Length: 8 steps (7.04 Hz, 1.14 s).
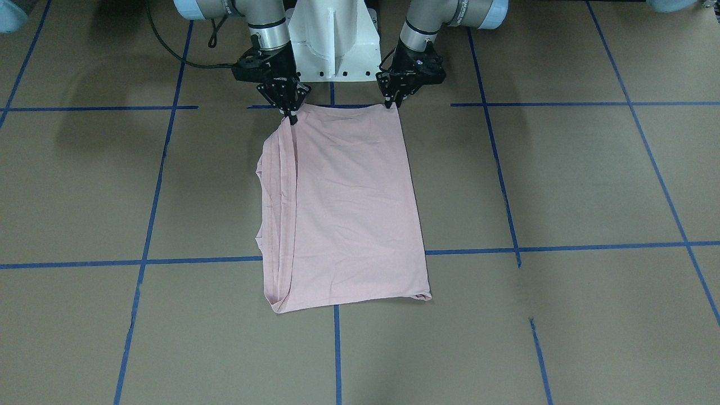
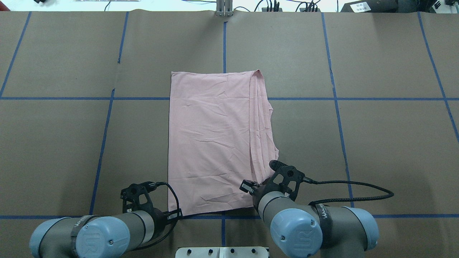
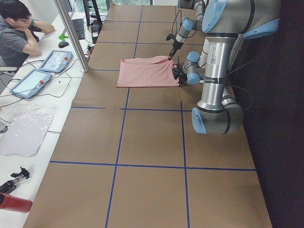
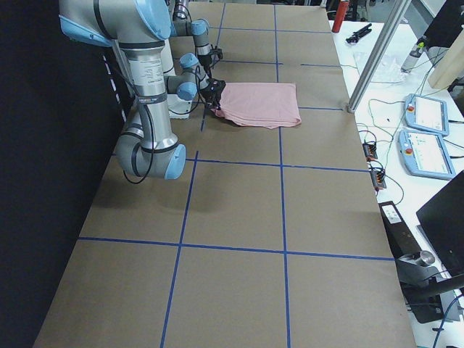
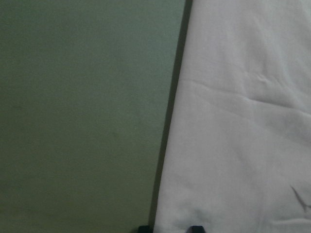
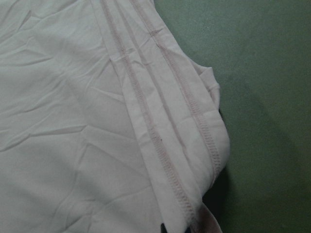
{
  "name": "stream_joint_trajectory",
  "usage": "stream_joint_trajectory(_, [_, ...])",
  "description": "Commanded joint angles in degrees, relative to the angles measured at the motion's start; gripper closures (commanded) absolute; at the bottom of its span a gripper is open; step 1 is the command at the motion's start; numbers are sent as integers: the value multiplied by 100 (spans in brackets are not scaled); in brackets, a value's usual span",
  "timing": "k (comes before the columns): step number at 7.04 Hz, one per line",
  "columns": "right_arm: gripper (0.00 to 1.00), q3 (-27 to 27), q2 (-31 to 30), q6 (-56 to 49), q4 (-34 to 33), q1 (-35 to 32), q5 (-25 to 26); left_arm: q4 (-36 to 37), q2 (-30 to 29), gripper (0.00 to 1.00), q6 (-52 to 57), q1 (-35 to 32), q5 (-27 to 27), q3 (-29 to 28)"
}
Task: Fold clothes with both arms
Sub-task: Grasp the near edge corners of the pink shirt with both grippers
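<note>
Folded lengthwise into a long rectangle on the brown paper-covered bench (image 1: 562, 185), across its blue tape lines (image 1: 562, 104): one pale pink short-sleeved T-shirt (image 1: 349, 208), plain side up, print hidden, stacked stitched hems along the edge on the robot's right. Short end nearest the robot gripped at the right corner, not yet at the left.

Black two-finger left tool (image 1: 390, 104): still closing onto the flat corner, with the cloth edge between the fingertips (image 5: 196, 228) in the wrist view. Black two-finger right tool (image 1: 292, 115): closed on the layered corner, fabric drawn up there into a small peak.

Judged as the start of the crosswise fold, near end over to far end. To do it well:
- Raise both corners together, to one height, only just clear of the bench.
- Hold the spacing between the tools constant, for a taut but unstretched edge.
- Travel straight along the long axis, parallel to the tape.
- Lay the held edge square on the far hem before letting go.

On the right side, check for a full bite on every layer, against a trailing under-layer. Slow pace advised with thin, easily wrinkled jersey.
</note>
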<state>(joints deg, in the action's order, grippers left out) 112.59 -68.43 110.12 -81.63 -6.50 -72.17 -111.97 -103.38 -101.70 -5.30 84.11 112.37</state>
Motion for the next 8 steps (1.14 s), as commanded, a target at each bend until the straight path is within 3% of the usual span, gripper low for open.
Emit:
stream_joint_trajectory(1, [100,0,-3,0,-2,0,1,8,-24,100,9,-6,0,13])
stream_joint_trajectory(2, [100,0,-12,0,7,0,1,96,-41,100,70,-32,17,91])
stream_joint_trajectory(4, [100,348,-169,-43,-37,-35,-25,1144,-207,100,552,-67,87,1096])
stream_joint_trajectory(5, [100,1039,-309,-44,-559,17,-43,1917,-417,100,563,-146,436,1668])
stream_joint_trajectory(7, [100,2717,-241,52,-2341,498,-69,3508,-1136,100,563,-226,1000,2811])
stream_joint_trajectory(8, [100,2794,-136,105,-2531,536,-69,3646,-1297,100,572,-252,1028,2843])
